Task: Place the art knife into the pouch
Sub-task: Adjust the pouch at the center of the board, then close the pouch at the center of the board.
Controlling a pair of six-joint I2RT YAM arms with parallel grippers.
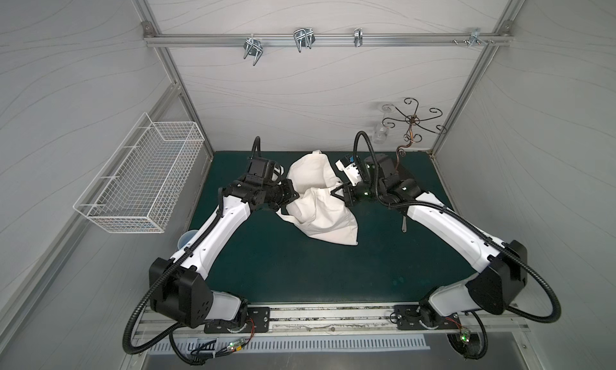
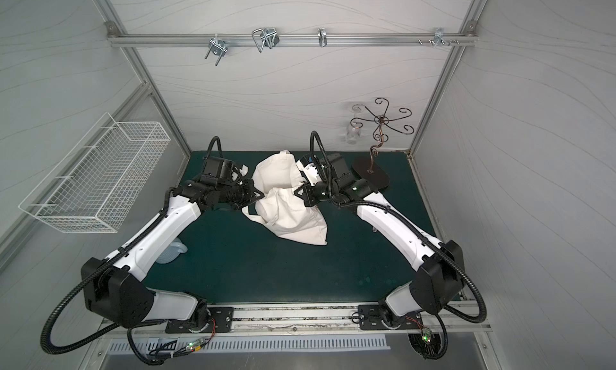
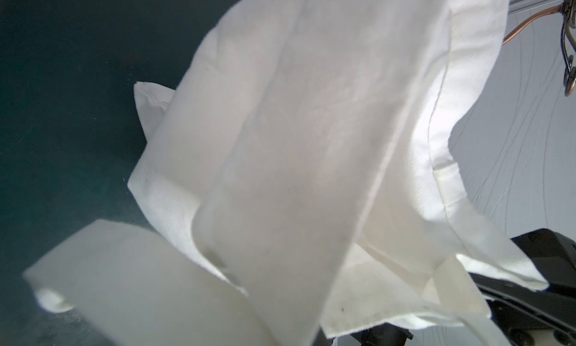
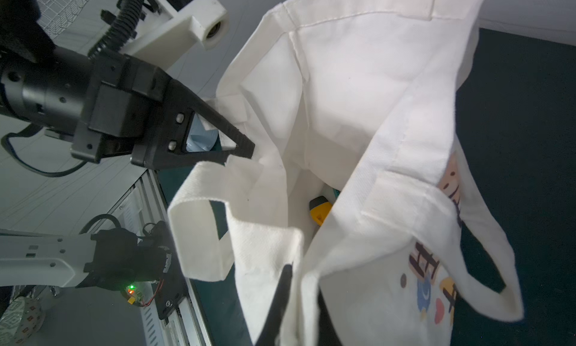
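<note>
The pouch (image 1: pixel 320 218) (image 2: pixel 293 221), a white cloth tote, lies crumpled mid-mat between both arms. My left gripper (image 1: pixel 296 197) (image 2: pixel 261 195) (image 4: pixel 246 151) is shut on the pouch's rim beside a strap handle (image 4: pixel 202 223). My right gripper (image 1: pixel 333 191) (image 2: pixel 297 191) (image 4: pixel 300 307) is shut on the opposite rim, with cloth between its black fingers (image 4: pixel 280 294). The mouth gapes between them. Deep inside, the yellow and dark end of the art knife (image 4: pixel 320 211) shows. Colourful lettering (image 4: pixel 433 276) marks the outer face. In the left wrist view the pouch (image 3: pixel 311 142) hides the jaws.
A white wire basket (image 1: pixel 140 175) hangs on the left wall. A pale cup (image 1: pixel 186 240) sits under the left arm. A curled-wire stand (image 1: pixel 411 121), with a glass (image 1: pixel 380 133) hanging from it, stands at the back right on a dark base (image 2: pixel 370 175). A metal utensil (image 1: pixel 404 223) lies by the right arm.
</note>
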